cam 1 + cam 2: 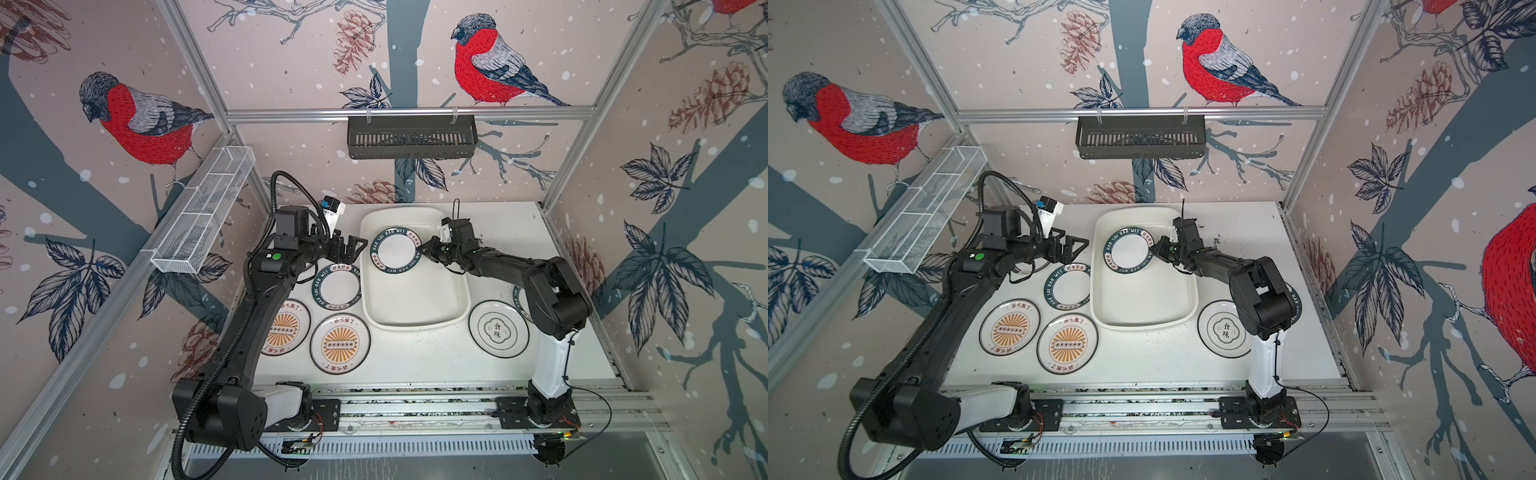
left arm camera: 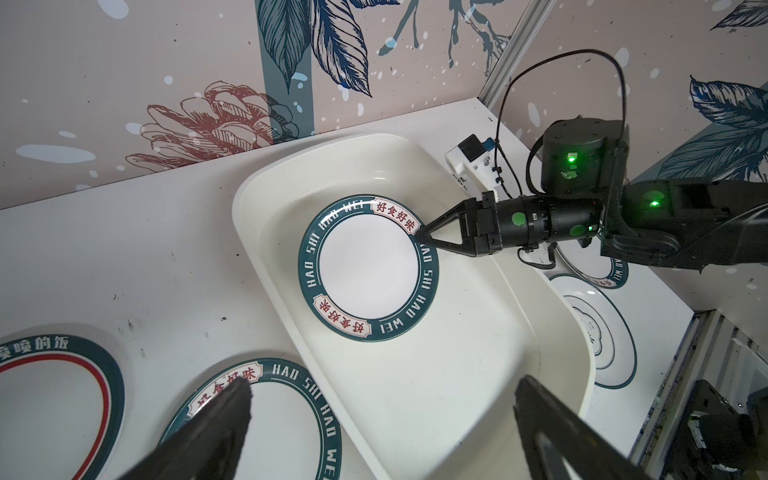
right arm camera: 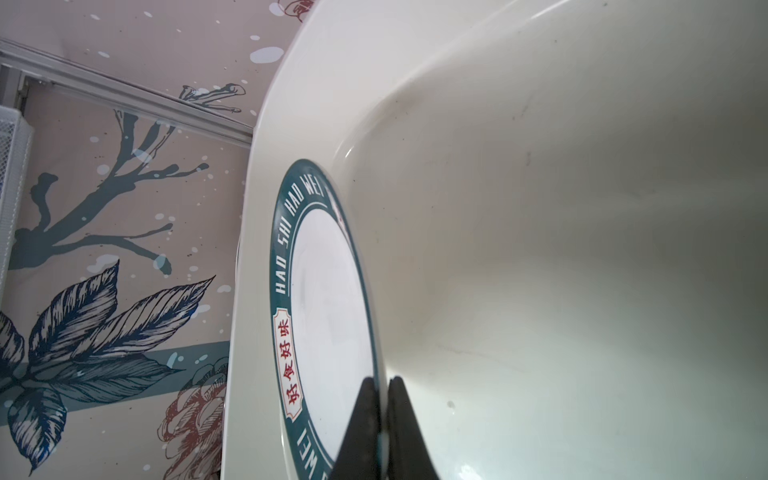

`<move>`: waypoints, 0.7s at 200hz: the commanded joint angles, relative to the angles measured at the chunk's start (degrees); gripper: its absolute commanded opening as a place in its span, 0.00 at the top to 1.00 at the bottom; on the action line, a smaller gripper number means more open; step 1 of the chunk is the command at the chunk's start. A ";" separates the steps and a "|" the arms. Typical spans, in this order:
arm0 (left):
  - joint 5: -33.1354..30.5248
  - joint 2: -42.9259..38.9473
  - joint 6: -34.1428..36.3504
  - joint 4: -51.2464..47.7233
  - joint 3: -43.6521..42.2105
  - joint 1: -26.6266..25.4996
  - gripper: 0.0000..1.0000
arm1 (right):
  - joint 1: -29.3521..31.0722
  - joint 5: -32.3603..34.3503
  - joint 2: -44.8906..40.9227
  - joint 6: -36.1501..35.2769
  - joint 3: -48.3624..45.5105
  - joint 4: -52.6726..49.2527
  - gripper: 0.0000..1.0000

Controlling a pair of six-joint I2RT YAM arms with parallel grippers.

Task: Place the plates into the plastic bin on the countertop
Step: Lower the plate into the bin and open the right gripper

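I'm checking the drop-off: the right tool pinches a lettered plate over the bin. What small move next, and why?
Probably ease the lettered plate down and open the right tool. Its jaws are shut on the rim, and the plate lies inside the outline of the plastic bin, toward its far end. Whether it touches the floor is unclear.

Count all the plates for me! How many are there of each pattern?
3 teal-rim HAO SHI HAO WEI plates
1 teal-rim plate with a red ring
2 orange sunburst plates
1 black emblem plate
Total: 7 plates
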 commanded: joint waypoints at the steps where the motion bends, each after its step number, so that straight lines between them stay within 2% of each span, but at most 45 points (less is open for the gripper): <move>1: 1.81 -0.24 -0.26 2.03 -0.30 -0.03 0.02 | 0.10 0.66 1.90 1.61 1.56 4.34 0.91; 140: 2.91 -0.28 -1.38 3.20 -0.89 -0.11 0.02 | -0.20 1.92 9.99 2.12 7.55 2.30 0.87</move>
